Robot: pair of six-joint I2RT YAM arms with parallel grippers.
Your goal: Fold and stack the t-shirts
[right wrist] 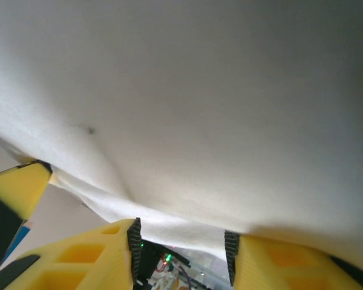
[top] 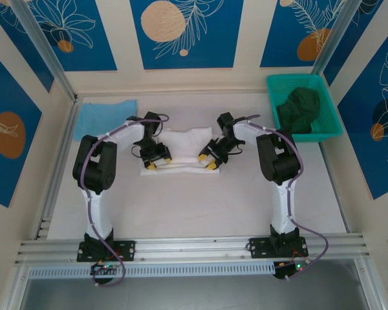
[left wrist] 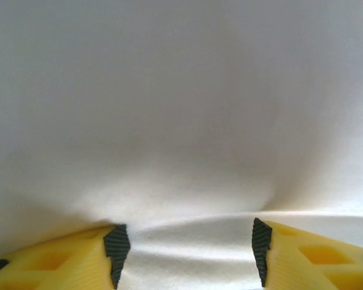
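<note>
A white t-shirt (top: pixel 181 143) lies folded into a thick rectangle at the middle of the table. My left gripper (top: pixel 157 162) hangs over its near-left edge and my right gripper (top: pixel 209 161) over its near-right edge. In the left wrist view the white t-shirt (left wrist: pixel 181 109) spreads under the left gripper (left wrist: pixel 184 241), whose yellow fingers stand wide apart with a soft fold of cloth between them. The right gripper (right wrist: pixel 181 241) is open too, and the white t-shirt (right wrist: pixel 199 90) drapes its edge just above the tips. A light-blue t-shirt (top: pixel 105 119) lies folded flat at the back left.
A teal basket (top: pixel 330 126) at the back right holds a crumpled dark green cloth (top: pixel 299 110). Aluminium rails run along the left side and the near edge of the table (top: pixel 200 206). Blue patterned walls close in the back and sides.
</note>
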